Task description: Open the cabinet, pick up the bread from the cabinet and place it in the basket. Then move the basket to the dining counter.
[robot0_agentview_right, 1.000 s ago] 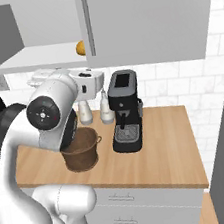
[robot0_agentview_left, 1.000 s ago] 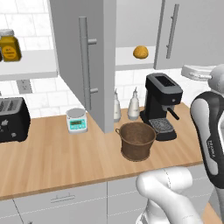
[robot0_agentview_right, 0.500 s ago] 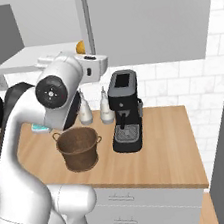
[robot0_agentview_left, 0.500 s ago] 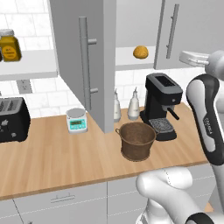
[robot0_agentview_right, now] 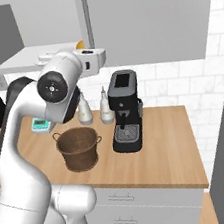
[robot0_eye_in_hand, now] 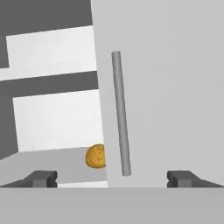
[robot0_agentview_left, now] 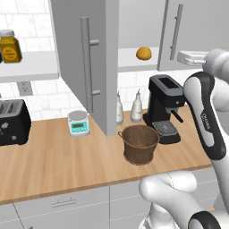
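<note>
Left base view: the arm rises at the right, its hand now level with the cabinet (robot0_agentview_left: 85,67) shelf, higher than a second ago. The bread (robot0_agentview_left: 143,53) sits on that shelf; the left door stands swung out. The basket (robot0_agentview_left: 139,143) is on the counter beside the coffee machine (robot0_agentview_left: 164,107).

Right base view: the forearm has swung up from over the basket (robot0_agentview_right: 79,148), and the hand points at the shelf.

Hand view: the gripper (robot0_eye_in_hand: 112,178) is spread wide, facing the shut door's handle (robot0_eye_in_hand: 121,113), the bread (robot0_eye_in_hand: 96,156) peeking from behind that door's edge.
</note>
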